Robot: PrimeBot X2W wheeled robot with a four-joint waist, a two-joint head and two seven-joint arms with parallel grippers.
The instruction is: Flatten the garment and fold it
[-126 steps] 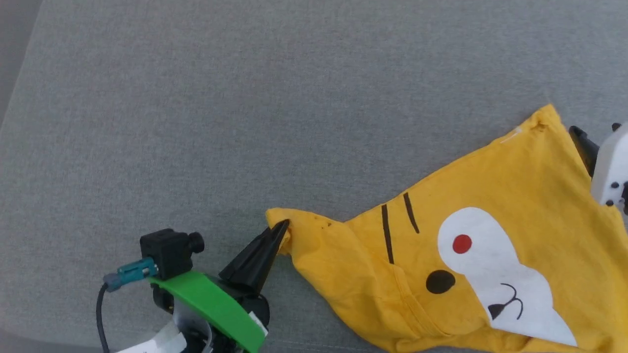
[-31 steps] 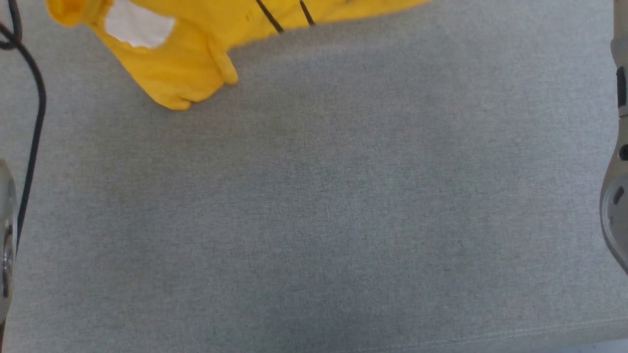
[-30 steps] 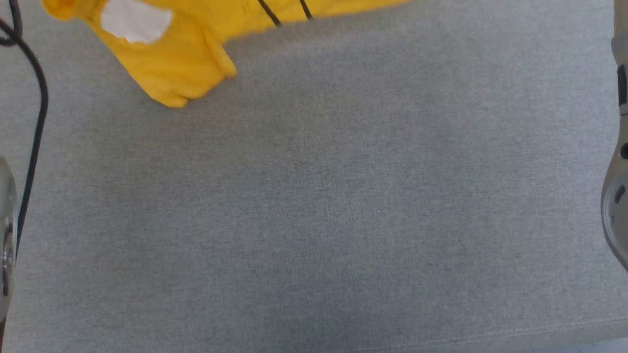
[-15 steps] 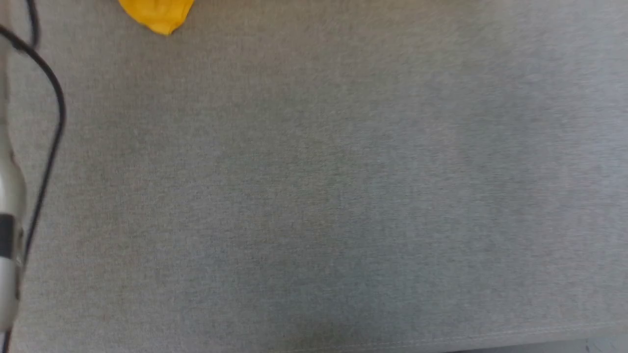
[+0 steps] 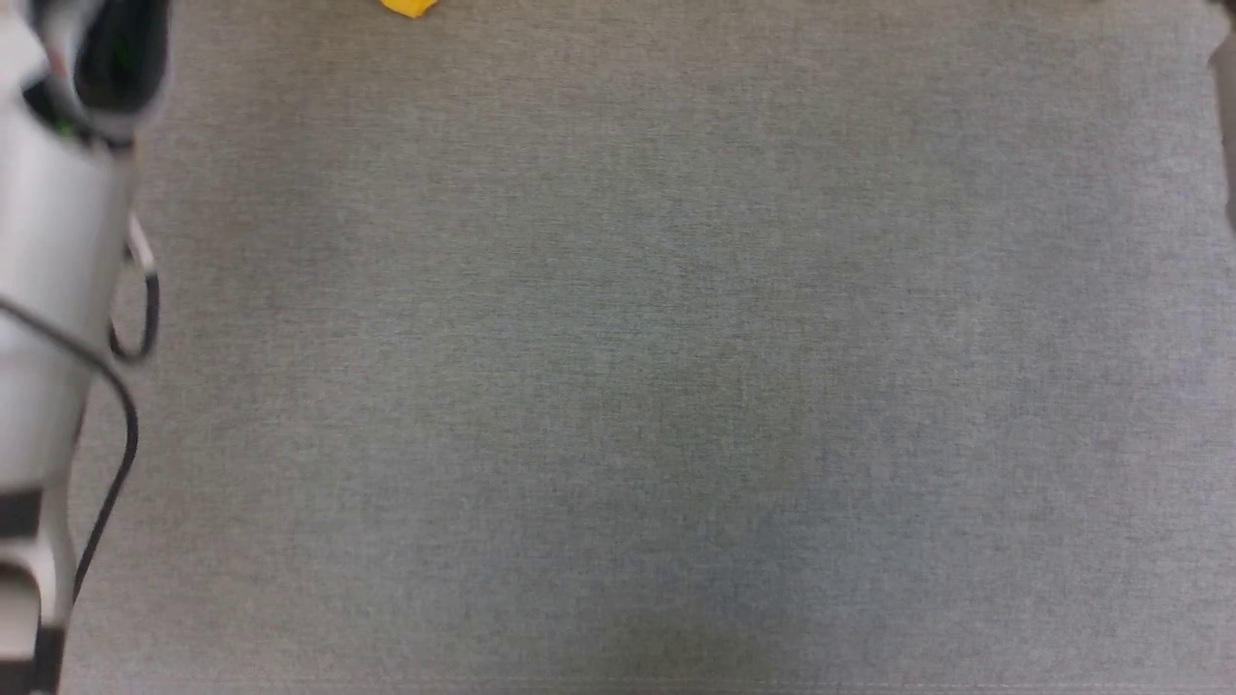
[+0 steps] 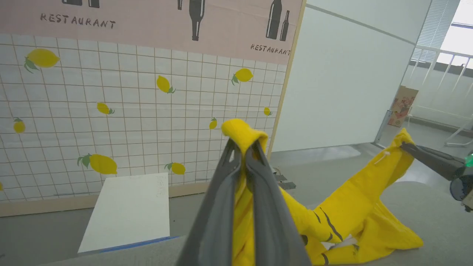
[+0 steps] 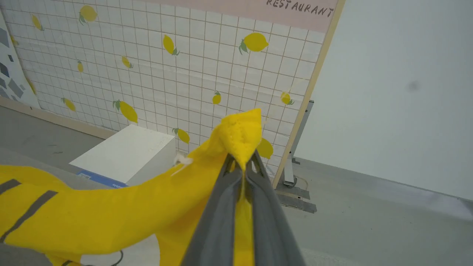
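Observation:
The garment (image 6: 354, 214) is a bright yellow T-shirt with black stripes, lifted off the grey surface and hanging between both grippers. My left gripper (image 6: 242, 149) is shut on one yellow corner, which bulges above its fingertips. In the right wrist view my right gripper (image 7: 242, 162) is shut on another corner of the garment (image 7: 111, 214), whose cloth stretches away to the left. The right gripper (image 6: 406, 147) also appears at the right of the left wrist view, pinching the cloth. In the head view a small yellow tip of the garment (image 5: 410, 7) shows at the top edge.
The grey fabric surface (image 5: 637, 367) spreads across the head view. My pale left forearm (image 5: 48, 290) with a black cable runs along the left edge. A white box (image 6: 127, 210) stands on the floor before a lemon-patterned tiled wall (image 6: 111, 111).
The garment has risen almost out of the head view's top edge, from a large yellow fold to a small tip. The left forearm now shows larger at the left edge.

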